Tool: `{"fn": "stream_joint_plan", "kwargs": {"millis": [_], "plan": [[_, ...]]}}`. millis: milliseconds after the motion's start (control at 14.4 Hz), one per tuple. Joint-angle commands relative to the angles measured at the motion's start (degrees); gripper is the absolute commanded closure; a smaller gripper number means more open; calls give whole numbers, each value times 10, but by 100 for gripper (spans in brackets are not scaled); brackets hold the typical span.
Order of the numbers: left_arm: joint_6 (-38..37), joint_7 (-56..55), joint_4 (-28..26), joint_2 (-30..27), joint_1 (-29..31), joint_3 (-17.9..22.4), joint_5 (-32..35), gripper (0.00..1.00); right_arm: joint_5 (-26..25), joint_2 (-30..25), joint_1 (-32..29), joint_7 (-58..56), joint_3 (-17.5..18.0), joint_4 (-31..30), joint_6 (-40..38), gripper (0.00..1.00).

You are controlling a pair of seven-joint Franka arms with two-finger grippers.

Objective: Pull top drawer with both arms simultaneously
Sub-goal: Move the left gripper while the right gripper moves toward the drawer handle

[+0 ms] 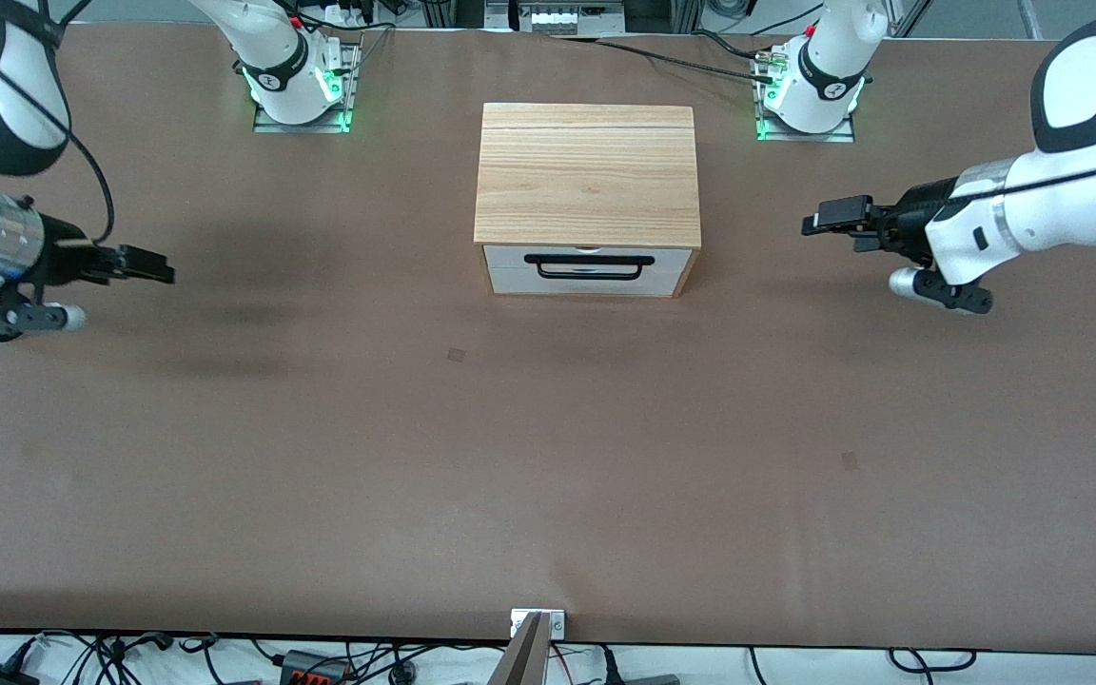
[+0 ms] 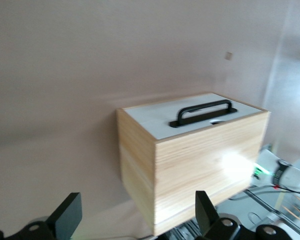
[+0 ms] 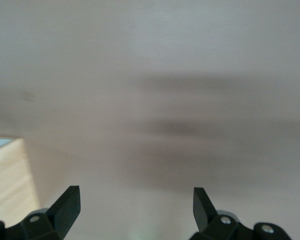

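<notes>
Front view shows the top drawer point(image 1: 586, 259) closed in the cabinet point(image 1: 587, 176); left gripper point(image 1: 819, 221) and right gripper point(image 1: 153, 265) hover over the desk point(image 1: 548, 457) at either end of the cabinet, well apart from it, jaws spread.

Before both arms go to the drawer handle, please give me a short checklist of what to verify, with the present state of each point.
1. Top drawer shut, front flush with the cabinet: ok.
2. Black handle free, nothing in front of it: ok.
3. Left tool open, fingertips wide apart: ok.
4. Right tool open, seen in its wrist view: ok.
5. Tools at the handle: not ok; each hangs over bare table at its own arm's end, apart from the cabinet.
6. Both tools equally far from the handle: cannot tell.
</notes>
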Motion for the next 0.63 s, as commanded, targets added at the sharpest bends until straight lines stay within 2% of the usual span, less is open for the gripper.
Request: {"fn": "stream_joint_plan", "kwargs": {"millis": [0, 139, 278, 348, 487, 557], "plan": [[-23, 72, 17, 41, 8, 0, -47, 0, 71, 71, 7, -26, 4, 47, -5, 0], [-24, 122, 11, 85, 9, 0, -90, 0, 85, 103, 24, -27, 9, 83, -5, 0], [-23, 182, 5, 134, 11, 0, -167, 0, 93, 148, 25, -29, 19, 141, -6, 0], [-21, 225, -3, 150, 15, 0, -205, 0, 116, 156, 24, -28, 19, 148, -8, 0], [-8, 307, -54, 162, 17, 1, -271, 0, 192, 164, 27, -30, 20, 146, -15, 0], [2, 351, -82, 163, 25, 1, -295, 0, 212, 168, 33, -38, 26, 142, -24, 0]]}}
